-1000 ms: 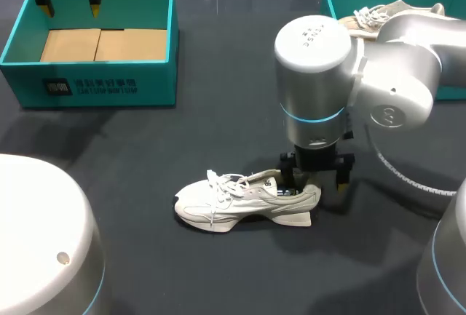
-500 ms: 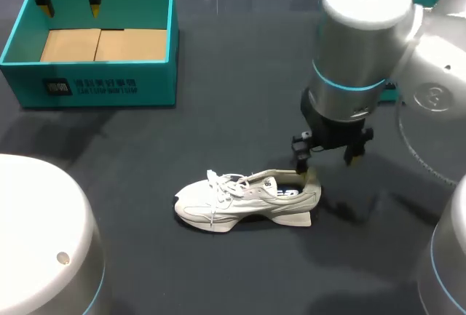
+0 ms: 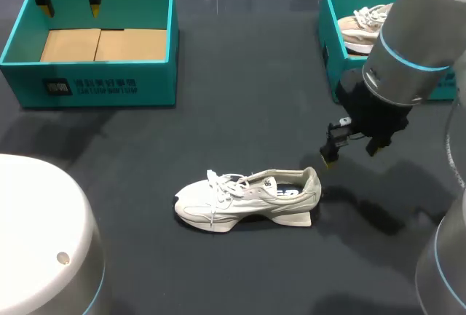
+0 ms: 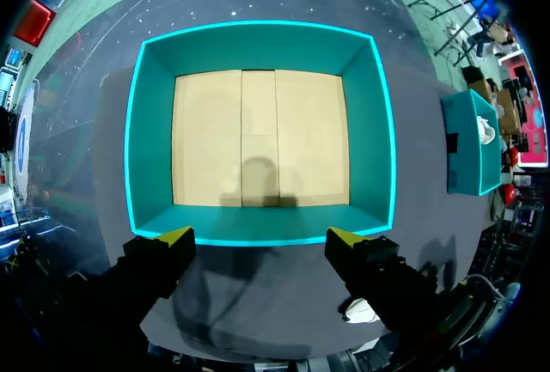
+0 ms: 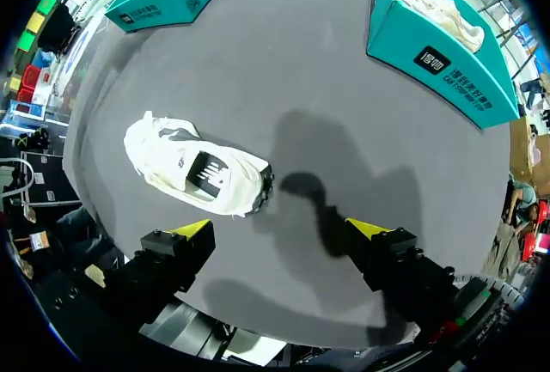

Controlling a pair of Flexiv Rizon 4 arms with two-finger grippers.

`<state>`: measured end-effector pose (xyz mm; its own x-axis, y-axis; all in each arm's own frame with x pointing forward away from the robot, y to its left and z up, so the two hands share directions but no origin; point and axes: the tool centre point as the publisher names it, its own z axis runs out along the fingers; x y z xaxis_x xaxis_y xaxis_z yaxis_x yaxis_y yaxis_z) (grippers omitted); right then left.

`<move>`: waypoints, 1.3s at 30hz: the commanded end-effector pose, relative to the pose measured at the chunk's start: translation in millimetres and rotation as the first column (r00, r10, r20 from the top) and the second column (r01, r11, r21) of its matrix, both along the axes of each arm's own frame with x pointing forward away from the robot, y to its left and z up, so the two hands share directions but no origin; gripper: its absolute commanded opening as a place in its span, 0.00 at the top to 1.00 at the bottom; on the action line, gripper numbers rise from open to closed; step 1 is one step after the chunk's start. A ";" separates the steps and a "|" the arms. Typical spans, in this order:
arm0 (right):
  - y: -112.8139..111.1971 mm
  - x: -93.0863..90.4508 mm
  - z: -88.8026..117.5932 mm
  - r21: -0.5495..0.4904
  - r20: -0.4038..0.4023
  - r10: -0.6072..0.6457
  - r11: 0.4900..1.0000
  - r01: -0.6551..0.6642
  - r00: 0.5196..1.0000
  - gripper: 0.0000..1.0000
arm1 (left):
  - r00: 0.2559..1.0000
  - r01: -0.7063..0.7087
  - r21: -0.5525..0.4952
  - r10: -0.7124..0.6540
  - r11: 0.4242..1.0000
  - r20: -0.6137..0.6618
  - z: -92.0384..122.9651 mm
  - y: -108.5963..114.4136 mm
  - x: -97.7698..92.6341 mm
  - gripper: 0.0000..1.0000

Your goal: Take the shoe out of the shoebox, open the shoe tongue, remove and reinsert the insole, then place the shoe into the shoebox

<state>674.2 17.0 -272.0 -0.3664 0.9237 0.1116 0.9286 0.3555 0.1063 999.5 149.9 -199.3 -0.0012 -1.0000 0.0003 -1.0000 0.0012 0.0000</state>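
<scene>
The white shoe (image 3: pixel 247 197) stands on the dark table (image 3: pixel 218 133), outside both boxes (toe toward my left). The right gripper (image 3: pixel 351 152) hovers just beyond its heel, fingers spread and holding nothing. The left gripper (image 3: pixel 70 6) hangs over the rim of the left shoebox (image 3: pixel 95 89), likewise spread. 1 more shoe (image 3: pixel 360 24) lies in the right shoebox (image 3: pixel 329 46).

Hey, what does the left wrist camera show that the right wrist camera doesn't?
Only the left wrist view looks into the empty shoebox, showing its bare cardboard floor. Only the right wrist view shows the whole white shoe, lying on the dark table apart from both boxes. Both show that box and the second shoebox with another shoe in it.
</scene>
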 end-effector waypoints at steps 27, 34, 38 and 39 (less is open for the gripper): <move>-42.1 2.7 -8.3 0.521 0.354 0.562 0.545 -0.657 0.747 0.00 | 1.000 0.000 0.000 0.000 1.000 0.000 -0.1 0.1 0.2 0.00; -43.2 0.9 -18.9 0.504 0.459 0.601 0.430 -0.749 0.654 0.00 | 1.000 0.000 0.000 0.000 1.000 0.000 -0.1 0.1 0.2 0.00; -47.8 0.5 -26.3 0.488 0.549 0.617 0.311 -0.815 0.564 0.00 | 1.000 0.000 0.000 0.000 1.000 0.000 -0.1 0.1 0.2 0.00; -47.8 -0.3 -26.8 0.483 0.562 0.616 0.296 -0.824 0.551 0.00 | 1.000 0.000 0.000 0.000 1.000 0.000 -0.1 0.1 0.2 0.00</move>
